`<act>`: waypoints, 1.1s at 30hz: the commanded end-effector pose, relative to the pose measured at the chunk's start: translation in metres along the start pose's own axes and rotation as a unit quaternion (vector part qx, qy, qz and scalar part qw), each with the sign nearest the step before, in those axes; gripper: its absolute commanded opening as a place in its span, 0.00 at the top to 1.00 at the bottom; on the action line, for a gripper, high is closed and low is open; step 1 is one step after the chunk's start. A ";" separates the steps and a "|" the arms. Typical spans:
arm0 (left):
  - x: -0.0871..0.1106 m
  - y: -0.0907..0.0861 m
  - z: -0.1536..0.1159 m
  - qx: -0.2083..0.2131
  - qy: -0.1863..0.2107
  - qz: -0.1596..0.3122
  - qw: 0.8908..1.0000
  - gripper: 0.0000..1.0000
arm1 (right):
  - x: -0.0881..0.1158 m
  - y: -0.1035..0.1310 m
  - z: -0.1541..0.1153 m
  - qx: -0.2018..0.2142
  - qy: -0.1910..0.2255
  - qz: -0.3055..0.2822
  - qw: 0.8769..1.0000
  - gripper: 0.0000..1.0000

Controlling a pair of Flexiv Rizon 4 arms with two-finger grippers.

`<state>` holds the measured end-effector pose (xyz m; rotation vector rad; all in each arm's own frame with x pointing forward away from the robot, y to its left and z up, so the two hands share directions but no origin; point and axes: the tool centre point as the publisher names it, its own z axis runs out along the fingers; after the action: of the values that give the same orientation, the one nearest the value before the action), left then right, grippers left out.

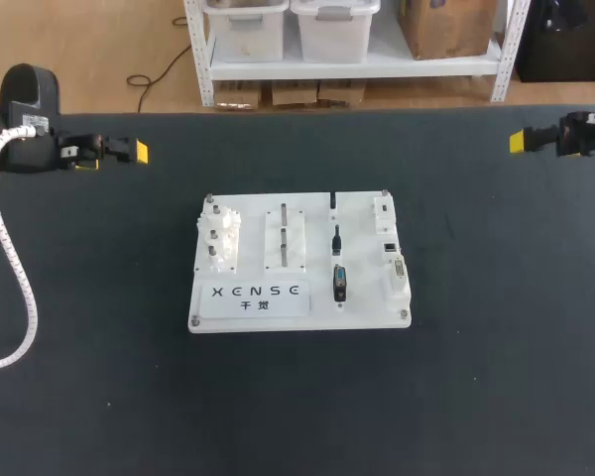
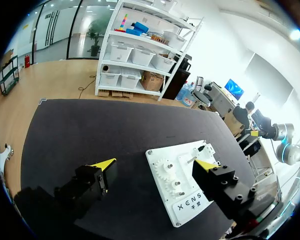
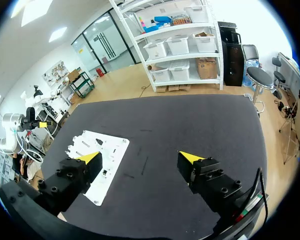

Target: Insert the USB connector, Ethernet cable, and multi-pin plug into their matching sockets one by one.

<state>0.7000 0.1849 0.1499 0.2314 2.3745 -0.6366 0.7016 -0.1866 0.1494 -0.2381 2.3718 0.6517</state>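
A white board [image 1: 297,312] lies mid-table. Down its middle lie a thin black plug [image 1: 332,201], a small black connector [image 1: 335,239] and a wider black multi-pin plug [image 1: 340,283]. White socket blocks [image 1: 392,248] line its right edge. My left gripper [image 1: 134,152] hovers at the far left, well clear of the board, and its wrist view shows it open [image 2: 155,164] with the board [image 2: 190,200] ahead and nothing between the fingers. My right gripper [image 1: 521,140] hovers at the far right, open [image 3: 140,157] and empty, the board [image 3: 115,147] off beside one finger.
The board also carries white gears on pegs [image 1: 220,238] at its left and two white blocks with metal pins [image 1: 286,238]. A white corrugated hose [image 1: 10,268] hangs from my left arm over the table's left side. Dark mat [image 1: 476,377] surrounds the board.
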 end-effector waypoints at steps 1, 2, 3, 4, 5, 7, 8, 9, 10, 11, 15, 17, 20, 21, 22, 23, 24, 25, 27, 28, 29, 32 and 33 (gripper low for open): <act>0.000 0.000 0.000 0.000 0.000 0.000 1.000 0.00 | 0.000 0.000 0.000 0.001 0.000 0.000 1.000 0.00; 0.000 0.000 0.000 0.000 0.000 0.000 1.000 0.00 | 0.000 0.000 0.000 0.001 0.000 0.000 1.000 0.00; 0.000 0.000 0.000 0.000 0.000 0.000 1.000 0.00 | 0.000 0.000 0.000 0.001 0.000 0.000 1.000 0.00; 0.000 0.000 0.000 0.000 0.000 0.000 1.000 0.00 | 0.000 0.000 0.000 0.001 0.000 0.000 1.000 0.00; 0.000 0.000 0.000 0.000 0.000 0.000 1.000 0.00 | 0.000 0.000 0.000 0.001 0.000 0.000 1.000 0.00; 0.000 0.000 0.000 0.000 0.000 0.000 1.000 0.00 | 0.000 0.000 0.000 0.001 0.000 0.000 1.000 0.00; 0.000 0.000 0.000 0.000 0.000 0.000 1.000 0.00 | 0.000 0.000 0.000 0.001 0.000 0.000 1.000 0.00; 0.000 0.000 0.000 0.000 0.000 0.000 1.000 0.00 | 0.000 0.000 0.000 0.001 0.000 0.000 1.000 0.00; 0.000 0.000 0.000 0.000 0.000 0.000 1.000 0.00 | 0.000 0.000 0.000 0.001 0.000 0.000 1.000 0.00; 0.000 0.000 0.000 0.000 0.000 0.000 1.000 0.00 | 0.000 0.000 0.000 0.001 0.000 0.000 1.000 0.00; 0.000 0.000 0.000 0.000 0.000 0.000 1.000 0.00 | 0.000 0.000 0.000 0.001 0.000 0.000 1.000 0.00; 0.000 0.000 0.000 0.000 0.000 0.000 1.000 0.00 | 0.000 0.000 0.000 0.001 0.000 0.000 1.000 0.00; 0.000 0.000 0.000 0.000 0.000 0.000 1.000 0.00 | 0.000 0.000 0.000 0.001 0.000 0.000 1.000 0.00; 0.000 0.000 0.000 0.000 0.000 0.000 1.000 0.00 | 0.000 0.000 0.000 0.001 0.000 0.000 1.000 0.00; 0.000 0.000 0.000 0.000 0.000 0.000 1.000 0.00 | 0.000 0.000 0.000 0.001 0.000 0.000 1.000 0.00; 0.000 0.000 0.000 0.000 0.000 0.000 1.000 0.00 | 0.000 0.000 0.000 0.001 0.000 0.000 1.000 0.00; 0.000 0.000 0.000 0.000 0.000 0.000 1.000 0.00 | -0.001 0.008 0.007 0.015 0.024 -0.009 1.000 0.00; 0.000 0.000 0.000 0.000 0.000 0.000 1.000 0.00 | -0.002 0.012 0.012 0.028 0.041 -0.013 0.999 0.00; 0.000 0.000 0.000 0.000 0.000 0.000 1.000 0.00 | -0.006 0.024 0.025 0.053 0.064 -0.001 0.997 0.00; 0.000 0.000 0.000 0.000 0.000 0.000 1.000 0.00 | -0.007 0.029 0.029 0.069 0.076 -0.007 0.995 0.00; 0.000 0.000 0.000 0.000 0.000 0.000 1.000 0.00 | -0.011 0.037 0.036 0.105 0.072 0.001 0.992 0.00; 0.000 0.000 0.000 0.000 0.000 0.000 1.000 0.00 | -0.017 0.052 0.048 0.139 0.100 0.026 0.985 0.00; 0.000 0.000 0.000 0.000 0.000 0.000 1.000 0.00 | -0.021 0.060 0.053 0.158 0.099 0.041 0.982 0.00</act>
<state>0.7000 0.1849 0.1499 0.2314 2.3744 -0.6366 0.7136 -0.1379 0.1466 -0.2346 2.5224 0.6248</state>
